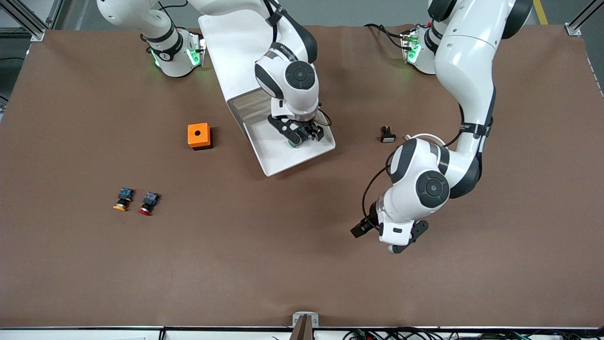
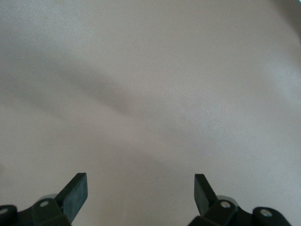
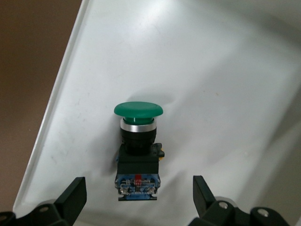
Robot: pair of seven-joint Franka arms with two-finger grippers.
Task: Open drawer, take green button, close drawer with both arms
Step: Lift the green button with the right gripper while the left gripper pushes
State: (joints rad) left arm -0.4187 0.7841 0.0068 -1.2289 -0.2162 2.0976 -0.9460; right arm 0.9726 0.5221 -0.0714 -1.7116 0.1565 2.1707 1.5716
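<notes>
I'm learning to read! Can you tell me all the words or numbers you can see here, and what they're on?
Nothing here can be read clearly.
Base of the right arm: a small dark round mark, too small to read.
Green button in the drawer: tiny markings on its blue end, too blurred to read.
Orange box: no writing, only a round hole.
Orange-capped button and red-capped button: too small to tell.
</notes>
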